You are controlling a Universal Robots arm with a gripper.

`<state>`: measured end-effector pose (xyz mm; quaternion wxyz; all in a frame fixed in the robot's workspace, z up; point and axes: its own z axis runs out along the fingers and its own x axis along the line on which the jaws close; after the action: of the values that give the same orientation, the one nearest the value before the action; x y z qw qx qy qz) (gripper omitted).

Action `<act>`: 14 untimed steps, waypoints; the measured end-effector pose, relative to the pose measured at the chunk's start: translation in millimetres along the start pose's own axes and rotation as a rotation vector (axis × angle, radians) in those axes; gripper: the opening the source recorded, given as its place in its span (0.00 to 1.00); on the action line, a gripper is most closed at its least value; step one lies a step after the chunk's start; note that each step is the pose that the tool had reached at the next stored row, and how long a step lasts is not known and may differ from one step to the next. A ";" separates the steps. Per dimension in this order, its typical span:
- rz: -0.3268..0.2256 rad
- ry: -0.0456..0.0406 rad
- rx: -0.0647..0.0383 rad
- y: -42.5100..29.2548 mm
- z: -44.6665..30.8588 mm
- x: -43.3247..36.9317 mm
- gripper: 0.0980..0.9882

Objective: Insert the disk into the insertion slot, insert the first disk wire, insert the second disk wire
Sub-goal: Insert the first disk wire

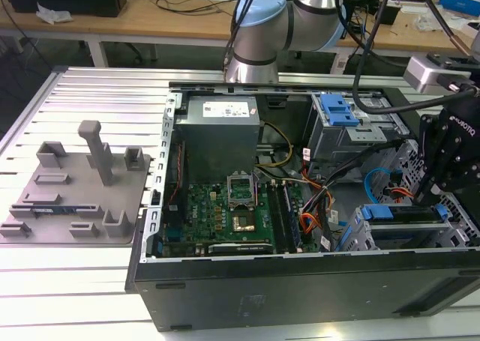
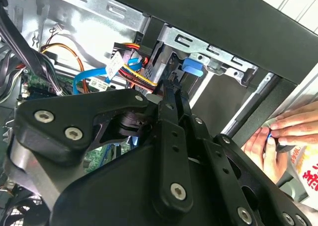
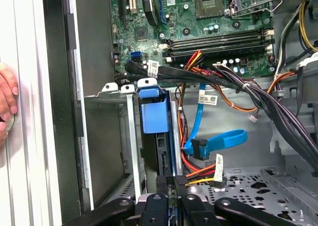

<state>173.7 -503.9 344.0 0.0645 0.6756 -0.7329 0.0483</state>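
While the gripper (image 3: 172,182) is hanging just over one end of the insertion slot (image 3: 131,136), its two fingers are standing drawn almost together, with only a sliver of gap showing. Whether anything is pinched there is impossible to tell, because the tips are crowding against the dark end of the disk (image 3: 161,154).

The disk is sitting edge-on inside the slot. Its label is hidden, and just its black side and the blue carrier tab (image 3: 155,117) at the slot's other end are showing.

Just beside the slot, a blue data cable (image 3: 223,138) is looping loose, and its dark plug (image 3: 198,149) is lying near the slot's wall. Whether the plug is touching that wall is unclear. A bundle of red, yellow and orange wires (image 3: 199,172) is running to a black connector right at the fingertips, which are hiding whether it is seated in the disk.

Beyond the slot, on the side away from the cables, a person's hand (image 3: 6,99) is resting outside the computer case (image 1: 300,281), cut off by the picture edge. In the exterior view, the gripper's black body is showing behind and above the slot's end.
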 end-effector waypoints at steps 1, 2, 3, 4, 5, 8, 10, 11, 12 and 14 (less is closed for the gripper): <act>0.000 0.0001 0.000 0.0 0.3 0.0 0.08; 0.000 0.0001 0.000 0.0 0.5 0.0 0.08; 0.000 0.0001 0.000 0.0 0.8 0.0 0.08; 0.000 0.0001 0.000 0.0 1.0 0.0 0.08; 0.000 0.0000 0.000 0.0 1.4 0.0 0.08; 0.000 -0.0001 0.000 -0.1 2.6 0.0 0.08; 0.000 -0.0001 0.000 -0.1 3.4 0.0 0.08; 0.000 0.0000 0.000 -0.1 4.0 0.0 0.08; 0.000 0.0000 0.000 -0.1 4.4 -0.1 0.08; 0.000 0.0003 0.000 -0.2 5.0 -0.1 0.08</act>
<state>173.7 -504.6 339.0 0.0645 0.6756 -0.7329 0.0485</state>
